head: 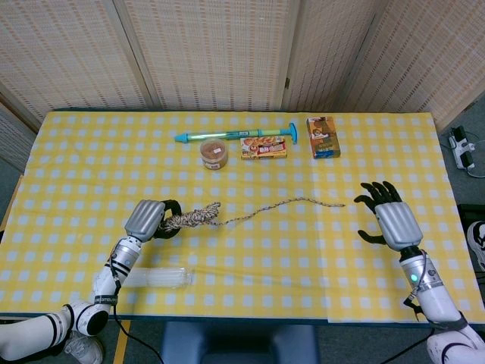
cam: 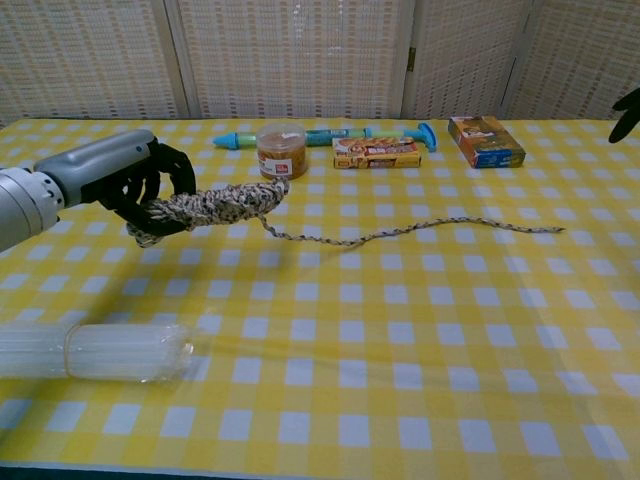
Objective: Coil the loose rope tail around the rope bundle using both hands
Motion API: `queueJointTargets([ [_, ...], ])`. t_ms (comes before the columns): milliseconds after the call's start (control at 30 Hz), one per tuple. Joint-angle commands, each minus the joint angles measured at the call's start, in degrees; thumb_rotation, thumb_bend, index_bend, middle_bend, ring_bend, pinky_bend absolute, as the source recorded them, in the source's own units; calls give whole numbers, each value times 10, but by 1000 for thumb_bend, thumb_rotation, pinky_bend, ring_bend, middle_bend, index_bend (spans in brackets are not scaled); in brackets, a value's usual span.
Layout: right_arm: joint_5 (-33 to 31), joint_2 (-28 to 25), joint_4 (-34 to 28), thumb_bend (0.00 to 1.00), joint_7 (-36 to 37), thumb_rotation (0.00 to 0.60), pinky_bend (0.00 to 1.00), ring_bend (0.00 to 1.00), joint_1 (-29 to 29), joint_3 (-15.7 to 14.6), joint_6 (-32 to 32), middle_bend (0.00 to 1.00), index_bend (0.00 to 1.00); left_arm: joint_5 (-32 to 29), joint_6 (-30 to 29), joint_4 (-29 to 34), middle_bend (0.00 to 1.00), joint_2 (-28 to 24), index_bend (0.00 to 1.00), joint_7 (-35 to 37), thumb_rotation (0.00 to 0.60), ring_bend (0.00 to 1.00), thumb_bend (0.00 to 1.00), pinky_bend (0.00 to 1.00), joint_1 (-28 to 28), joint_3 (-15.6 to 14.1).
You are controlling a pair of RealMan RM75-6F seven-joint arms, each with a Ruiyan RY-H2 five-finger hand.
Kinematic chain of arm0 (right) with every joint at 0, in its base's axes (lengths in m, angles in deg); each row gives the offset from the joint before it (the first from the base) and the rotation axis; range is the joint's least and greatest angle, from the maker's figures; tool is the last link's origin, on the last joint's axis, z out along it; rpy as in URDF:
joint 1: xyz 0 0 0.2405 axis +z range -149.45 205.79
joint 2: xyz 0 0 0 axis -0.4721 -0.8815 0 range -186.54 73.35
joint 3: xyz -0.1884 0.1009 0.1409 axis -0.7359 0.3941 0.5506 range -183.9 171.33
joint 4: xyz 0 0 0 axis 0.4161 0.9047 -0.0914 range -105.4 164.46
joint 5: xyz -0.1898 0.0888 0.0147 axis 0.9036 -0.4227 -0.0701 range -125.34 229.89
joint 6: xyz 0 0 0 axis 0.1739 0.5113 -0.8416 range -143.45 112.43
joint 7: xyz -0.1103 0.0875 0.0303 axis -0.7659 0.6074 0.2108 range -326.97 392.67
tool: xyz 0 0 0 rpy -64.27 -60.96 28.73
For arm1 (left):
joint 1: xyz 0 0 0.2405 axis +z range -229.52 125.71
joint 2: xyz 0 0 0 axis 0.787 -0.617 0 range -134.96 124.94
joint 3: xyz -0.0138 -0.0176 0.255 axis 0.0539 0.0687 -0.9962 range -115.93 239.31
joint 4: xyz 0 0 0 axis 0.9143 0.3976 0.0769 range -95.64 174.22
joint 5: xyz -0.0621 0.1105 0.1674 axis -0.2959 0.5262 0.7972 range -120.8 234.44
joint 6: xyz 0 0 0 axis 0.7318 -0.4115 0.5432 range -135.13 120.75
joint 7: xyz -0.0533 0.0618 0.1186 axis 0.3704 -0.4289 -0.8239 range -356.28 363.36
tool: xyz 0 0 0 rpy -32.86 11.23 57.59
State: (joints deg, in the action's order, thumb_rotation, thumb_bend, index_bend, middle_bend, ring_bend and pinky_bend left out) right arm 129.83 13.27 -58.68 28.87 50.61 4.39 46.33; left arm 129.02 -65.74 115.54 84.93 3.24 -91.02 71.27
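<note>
A: Rope first, head view. Where is it?

B: The rope bundle (head: 191, 218) sits in the left hand (head: 148, 219), whose dark fingers are wrapped around its near end, over the left part of the yellow checked tabletop (head: 250, 250). The loose rope tail (head: 284, 205) runs from the bundle's far end rightward across the cloth, ending just short of the right hand (head: 392, 222).

A: And that right hand?

B: It holds nothing, fingers spread apart, over the right side of the tabletop.

A: Anything else up there?

B: A clear plastic-wrapped pack of straws lies on its side near the front edge by the left forearm. Along the back stand a small brown jar (head: 214, 153), a teal pump (head: 236, 135), a flat snack box (head: 264, 147) and a second box (head: 323, 136).

A: Chest view now.

B: The left hand (cam: 118, 183) grips the rope bundle (cam: 212, 206) lifted off the cloth, its shadow showing beneath. The rope tail (cam: 410, 231) droops from the bundle and snakes along the tabletop (cam: 400, 340) to the right. Only dark fingertips (cam: 627, 110) of the right hand show at the right edge. The pack of straws lies at front left; the jar (cam: 281, 150) stands behind the bundle.
</note>
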Motion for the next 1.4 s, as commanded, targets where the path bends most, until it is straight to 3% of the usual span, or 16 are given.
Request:
queueJointTargets([
  [33, -52, 52, 48, 273, -30, 600, 0, 86, 58, 28, -63, 158, 377, -4, 2, 11, 721, -5, 704, -7, 600, 690, 755, 740, 2, 0],
  [300, -125, 145, 145, 274, -92, 600, 0, 88, 141, 44, -138, 163, 423, -7, -2, 26, 721, -13, 704, -20, 600, 690, 755, 739, 9, -1],
  [567, -181, 212, 232, 339, -144, 600, 0, 88, 193, 40, -180, 164, 432, -13, 4, 30, 721, -13, 704, -26, 600, 689, 755, 739, 12, -2],
  [1033, -229, 282, 343, 414, -167, 600, 0, 86, 235, 35, -215, 173, 460, -14, 10, 28, 721, -8, 704, -29, 600, 686, 755, 739, 12, -2],
  [1400, -245, 319, 408, 414, -173, 600, 0, 86, 255, 36, -231, 197, 504, -13, 10, 25, 721, -8, 704, -26, 600, 686, 755, 739, 15, -2],
])
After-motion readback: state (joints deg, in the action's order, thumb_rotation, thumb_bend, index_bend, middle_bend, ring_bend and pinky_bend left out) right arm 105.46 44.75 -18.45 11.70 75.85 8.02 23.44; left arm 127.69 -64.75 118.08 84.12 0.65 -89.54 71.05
